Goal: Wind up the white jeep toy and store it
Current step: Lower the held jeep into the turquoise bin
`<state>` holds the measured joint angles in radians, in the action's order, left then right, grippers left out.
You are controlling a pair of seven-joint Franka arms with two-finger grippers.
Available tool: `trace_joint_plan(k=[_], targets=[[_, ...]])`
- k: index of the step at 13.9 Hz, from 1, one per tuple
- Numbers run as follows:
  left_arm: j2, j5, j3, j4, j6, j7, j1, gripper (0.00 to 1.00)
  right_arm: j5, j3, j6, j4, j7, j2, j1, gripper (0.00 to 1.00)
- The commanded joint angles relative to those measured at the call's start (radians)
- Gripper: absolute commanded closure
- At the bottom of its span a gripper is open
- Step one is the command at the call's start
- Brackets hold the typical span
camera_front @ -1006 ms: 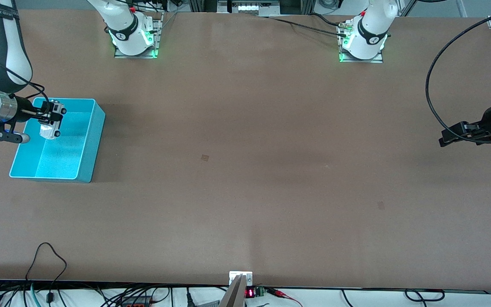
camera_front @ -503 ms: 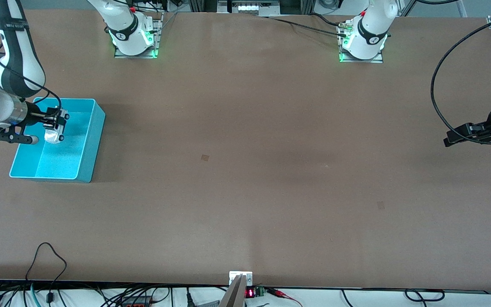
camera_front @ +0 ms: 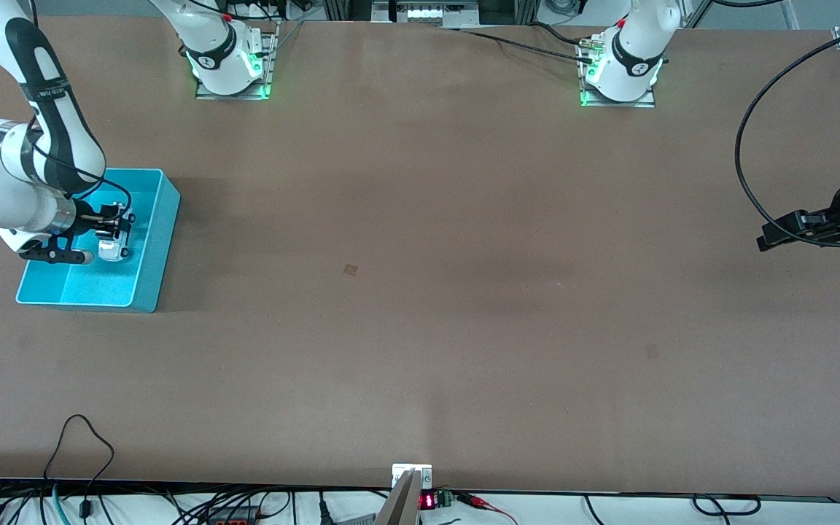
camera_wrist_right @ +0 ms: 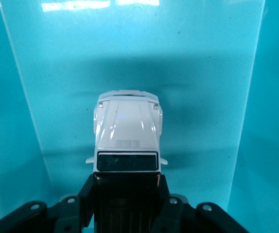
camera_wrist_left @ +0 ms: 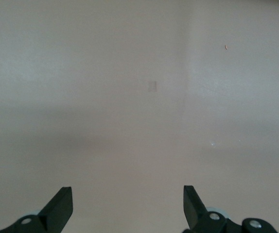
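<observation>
Hanging inside the open rectangular turquoise plastic bin (camera_front: pixel 154 240), the right gripper (camera_front: pixel 119 232) is clenched on the small boxy white jeep toy with a black roof and dark windows (camera_front: pixel 110 249). Taking the front view as a clock face, this bin sits at about 9 o'clock, at the right arm's end of the brown table (camera_front: pixel 420 292). In the right wrist view the 2 black fingers (camera_wrist_right: pixel 87 196) press against the sides of the white jeep toy (camera_wrist_right: pixel 127 133) at its black roof, and its white hood points away from the wrist toward the bin's smooth turquoise floor (camera_wrist_right: pixel 130 58), with the bin's walls rising on both sides. Whether the wheels touch the floor cannot be told.

At about 3 o'clock in the front view, the left gripper (camera_front: pixel 766 237) waits over the bare table at the left arm's end, well apart from the bin. Its 2 black fingertips (camera_wrist_left: pixel 61 206) stand wide apart in the left wrist view, released and holding nothing, with only the brown surface (camera_wrist_left: pixel 139 97) under them.
</observation>
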<state>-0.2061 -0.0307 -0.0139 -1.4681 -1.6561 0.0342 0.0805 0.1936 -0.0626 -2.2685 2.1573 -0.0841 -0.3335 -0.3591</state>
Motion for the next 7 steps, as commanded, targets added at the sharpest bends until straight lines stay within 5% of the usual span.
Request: trace_joint_plan(k=[1, 7], targets=[[0.008, -0.026, -0.004, -0.005, -0.01, 0.004, -0.001, 0.0, 0.026, -0.019, -0.043, 0.0, -0.011, -0.01, -0.023, 1.0], [0.01, -0.025, -0.004, -0.001, -0.01, 0.001, -0.002, 0.0, 0.027, -0.019, -0.095, -0.001, -0.009, -0.05, -0.023, 1.0]])
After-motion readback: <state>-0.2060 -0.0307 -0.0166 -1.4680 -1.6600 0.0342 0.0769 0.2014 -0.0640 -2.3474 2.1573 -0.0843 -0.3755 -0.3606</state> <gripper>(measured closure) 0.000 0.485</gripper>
